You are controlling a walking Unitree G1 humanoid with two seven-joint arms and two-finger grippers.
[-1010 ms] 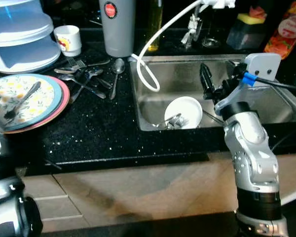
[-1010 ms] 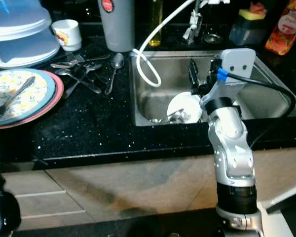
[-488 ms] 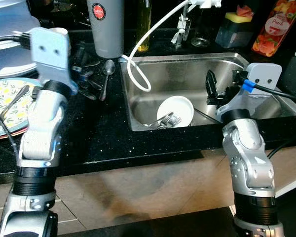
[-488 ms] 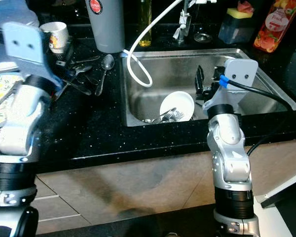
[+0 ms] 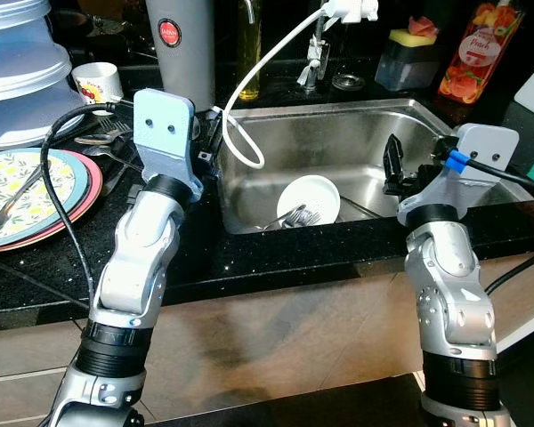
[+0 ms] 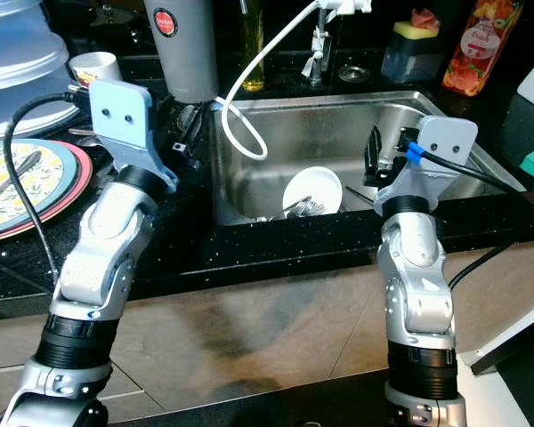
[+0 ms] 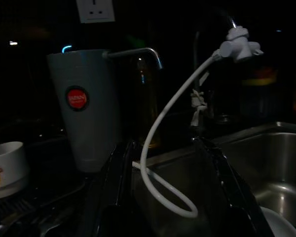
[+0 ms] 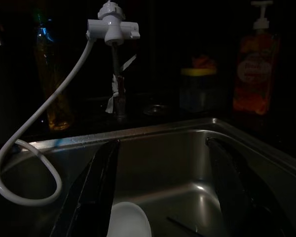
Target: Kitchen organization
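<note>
A steel sink (image 5: 374, 124) holds a tilted white bowl (image 5: 310, 196) with cutlery (image 5: 287, 216) lying against it. My left gripper (image 5: 210, 147) hovers over the black counter at the sink's left rim; in the left wrist view its fingers (image 7: 116, 187) stand apart, open and empty. Above the sink's right half my right gripper (image 5: 393, 165) is open too, its fingers (image 8: 91, 187) spread with nothing between them. Loose cutlery (image 5: 107, 142) lies on the counter behind the left arm. Stacked plates (image 5: 67, 173) with a fork (image 5: 9, 209) on top sit at the far left.
A white hose (image 5: 249, 116) loops from the tap over the sink's left rim. Behind stand a grey canister (image 5: 180, 44), a white cup (image 5: 96, 82), stacked plastic containers (image 5: 13, 62), a sponge holder (image 5: 405, 55) and a soap bottle (image 5: 467, 58).
My left arm has come up from low on the left and now reaches to the sink's left rim. The camera has shifted; the right arm stays over the sink.
</note>
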